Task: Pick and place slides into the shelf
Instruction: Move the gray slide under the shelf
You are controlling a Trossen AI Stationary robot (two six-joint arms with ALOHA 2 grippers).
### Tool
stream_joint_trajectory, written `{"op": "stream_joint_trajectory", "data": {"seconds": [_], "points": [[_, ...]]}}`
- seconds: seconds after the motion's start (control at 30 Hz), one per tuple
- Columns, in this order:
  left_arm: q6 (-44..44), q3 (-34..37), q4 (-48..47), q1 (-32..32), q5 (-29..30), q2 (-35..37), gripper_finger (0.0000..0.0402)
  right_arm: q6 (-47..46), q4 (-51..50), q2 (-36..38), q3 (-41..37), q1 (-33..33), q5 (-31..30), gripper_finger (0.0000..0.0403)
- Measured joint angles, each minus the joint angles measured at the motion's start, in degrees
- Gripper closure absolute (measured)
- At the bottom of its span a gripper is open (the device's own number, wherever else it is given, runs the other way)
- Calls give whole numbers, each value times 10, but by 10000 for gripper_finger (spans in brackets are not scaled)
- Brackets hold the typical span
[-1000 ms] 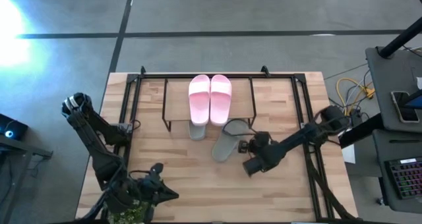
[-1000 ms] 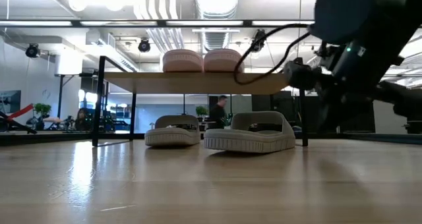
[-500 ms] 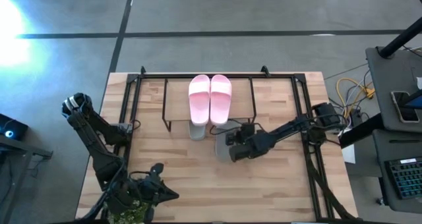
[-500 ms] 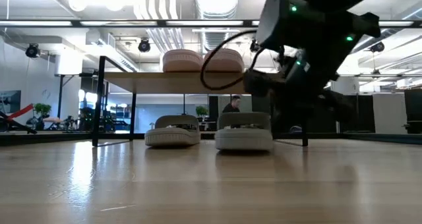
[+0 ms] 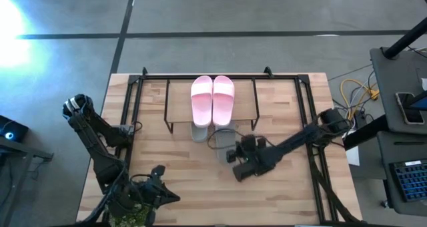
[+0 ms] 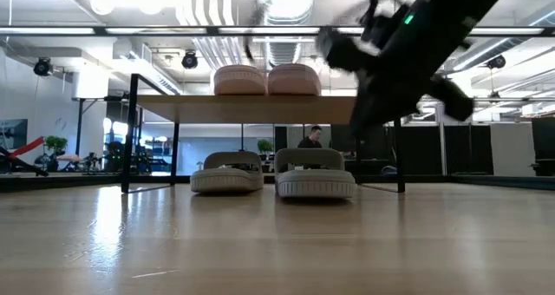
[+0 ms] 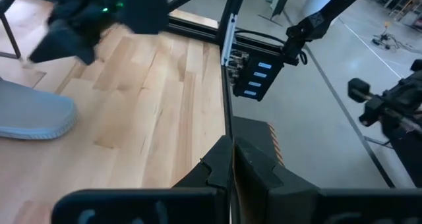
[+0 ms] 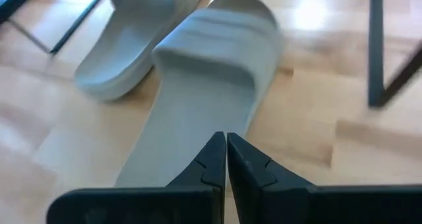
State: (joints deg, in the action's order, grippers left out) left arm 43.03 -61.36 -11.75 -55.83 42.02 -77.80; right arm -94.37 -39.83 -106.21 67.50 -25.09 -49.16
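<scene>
- The right gripper point(image 5: 241, 161) has its fingers point(image 8: 212, 159) pressed together with nothing between them; it hangs over the right side of a grey slide point(image 8: 198, 99), several centimetres up.
- With the jaws shut like this, the tips likely serve as a pusher, nudging the slide toe-first under the shelf point(image 5: 247, 100) rather than lifting it.
- Below the jaws, the slide lies flat on the table point(image 5: 173, 173), strap up, its toe already beneath the shelf's front edge and its heel poking out.
- Just beside it, ahead and off to one side of the jaws, the second grey slide point(image 8: 135, 39) sits further under the shelf; in the low view the two rest side by side on the table.
- Farther ahead and above, the pink pair point(image 5: 213, 99) lies on the top board, toes pointing away from the jaws.
- Judged from this, three slides are stowed and the last needs only a short push.
- The left gripper point(image 5: 155, 195) waits at the near table edge, well apart, its fingers point(image 7: 217, 171) also closed on nothing.
</scene>
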Motion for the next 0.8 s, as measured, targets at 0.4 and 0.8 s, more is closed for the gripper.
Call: {"op": "stream_joint_trajectory", "data": {"seconds": [0.4,0.8], "points": [[-1,13,-8,-2,0,-1,402,-20,89,-43,46,-85,104,394],[1,26,-7,-2,2,-1,402,29,118,-132,90,-38,151,394]]}}
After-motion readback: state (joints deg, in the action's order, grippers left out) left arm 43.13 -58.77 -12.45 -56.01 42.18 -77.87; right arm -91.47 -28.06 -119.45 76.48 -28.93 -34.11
